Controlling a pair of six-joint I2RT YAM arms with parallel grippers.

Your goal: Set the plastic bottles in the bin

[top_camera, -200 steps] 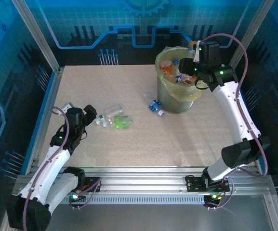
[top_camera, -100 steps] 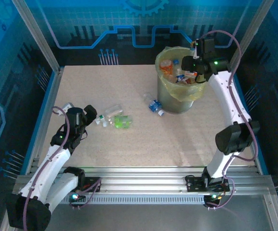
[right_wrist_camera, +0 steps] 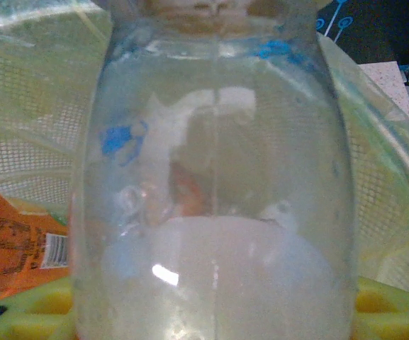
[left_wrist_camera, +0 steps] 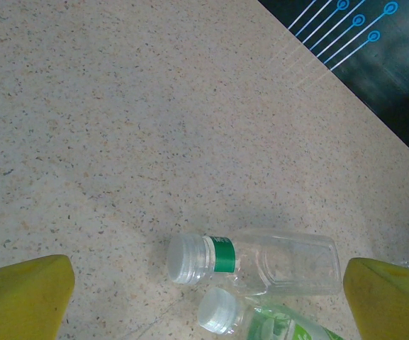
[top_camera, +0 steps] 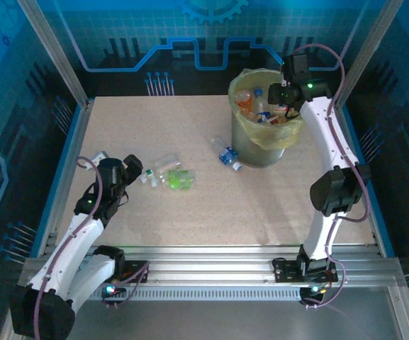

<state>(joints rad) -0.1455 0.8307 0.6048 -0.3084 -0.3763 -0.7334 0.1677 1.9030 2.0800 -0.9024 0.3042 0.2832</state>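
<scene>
- Speckled, sand-coloured counter [top_camera: 190,219] fills a booth with blue walls [top_camera: 190,35] that carry glowing circuit patterns.
- At the far right of the counter stands the bin [top_camera: 250,152]. It is tall, round and translucent, and a yellowish-green plastic bag is folded over its rim.
- Inside the bin lies a heap of crumpled bottles [top_camera: 250,99], with orange labels showing among the clear plastic.
- The right fingers [top_camera: 281,99] hang over the bin's mouth, closed against the sides of a clear bottle [right_wrist_camera: 211,177]. This bottle is smooth-walled and rounded at the shoulder.
- In the right wrist view, the bag and a fine mesh pattern show behind that bottle. An orange-labelled bottle [right_wrist_camera: 13,244] lies low to its left.
- A blue-labelled bottle [top_camera: 225,154] lies on its side on the counter, just beside the foot of the bin.
- The left fingers [top_camera: 134,168] hang well above the left of the counter, spread wide and holding nothing.
- Just ahead of them lies a squarish bottle [left_wrist_camera: 282,262] of clear plastic, with a ribbed white cap and a green neck band.
- Right against it lies a green-labelled bottle [left_wrist_camera: 282,327], its white cap pointing the same way.
</scene>
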